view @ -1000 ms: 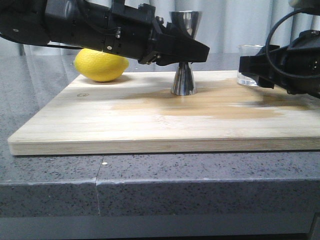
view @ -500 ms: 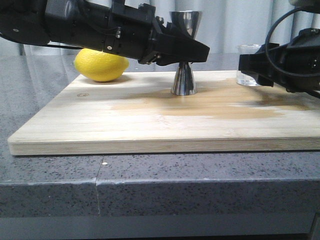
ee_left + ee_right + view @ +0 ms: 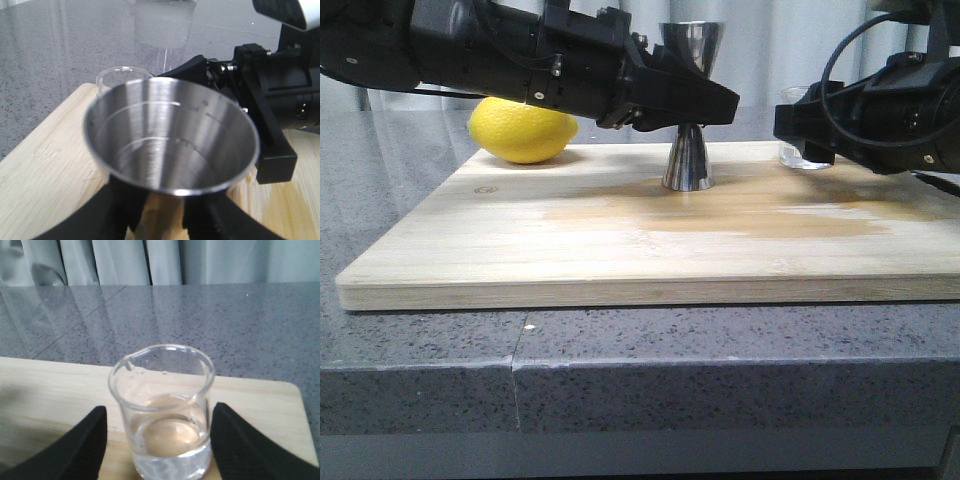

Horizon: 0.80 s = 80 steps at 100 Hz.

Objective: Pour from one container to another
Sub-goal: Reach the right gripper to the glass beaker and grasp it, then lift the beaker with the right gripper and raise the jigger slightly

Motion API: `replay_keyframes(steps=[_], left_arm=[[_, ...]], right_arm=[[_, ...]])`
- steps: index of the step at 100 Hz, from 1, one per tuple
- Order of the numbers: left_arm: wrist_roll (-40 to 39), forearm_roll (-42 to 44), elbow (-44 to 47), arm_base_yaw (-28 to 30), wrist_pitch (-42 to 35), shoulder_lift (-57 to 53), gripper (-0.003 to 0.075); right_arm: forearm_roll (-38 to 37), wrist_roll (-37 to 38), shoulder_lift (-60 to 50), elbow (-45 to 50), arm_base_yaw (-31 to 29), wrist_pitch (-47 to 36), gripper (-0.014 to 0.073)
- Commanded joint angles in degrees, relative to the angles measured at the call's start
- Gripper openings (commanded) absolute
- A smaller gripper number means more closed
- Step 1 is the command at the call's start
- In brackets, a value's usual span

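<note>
The steel jigger point(image 3: 688, 160) stands upright mid-board. My left gripper point(image 3: 705, 103) is shut on its narrow waist. In the left wrist view its open cup point(image 3: 170, 135) fills the frame above my left gripper point(image 3: 160, 212). The clear glass beaker point(image 3: 802, 155) holds a little clear liquid and sits right of the jigger, partly hidden by my right gripper point(image 3: 798, 125). In the right wrist view the beaker point(image 3: 165, 410) is upright between the black fingers point(image 3: 85, 445) of my right gripper point(image 3: 160, 412), which are open around it. The beaker's rim point(image 3: 122, 75) shows behind the jigger.
A yellow lemon point(image 3: 522, 130) lies at the back left of the wooden board point(image 3: 620, 250), behind my left arm. The board rests on a grey speckled counter point(image 3: 420, 380). My right arm point(image 3: 270, 100) is close beside the jigger.
My right gripper and the beaker have shifted left together, toward the jigger. The left arm and the jigger have not moved.
</note>
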Motion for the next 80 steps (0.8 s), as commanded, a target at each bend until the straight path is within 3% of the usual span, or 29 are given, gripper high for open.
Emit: replay_keyframes(steps=[1,31,49,60,80], left_arm=[[0.13,-4.04,-1.69,-0.41,3.11,-2.89,0.0221],[0.13,-4.04,-1.69,-0.41,3.11,-2.89,0.0221],[0.13,-4.04,-1.69,-0.41,3.11,-2.89,0.0221],[0.13,-4.04,-1.69,-0.41,3.11,-2.89,0.0221],[0.13,-4.04,-1.69,-0.41,3.11,-2.81,0.0221]], right_arm=[[-0.78,-0.60,-1.70,-2.10,-0.11,-3.80,0.0413],[-0.78,-0.72,0.04,-4.96,-0.11,-0.46,0.0409],[-0.78,-0.72,0.04,-4.96,-0.11,-0.24,0.0304],[-0.78,-0.72,-0.27,-4.96,-0.11,0.15,0.0293],[-2.28,-0.72,-6.61,-4.96,-0.11,7.57,0.0293]])
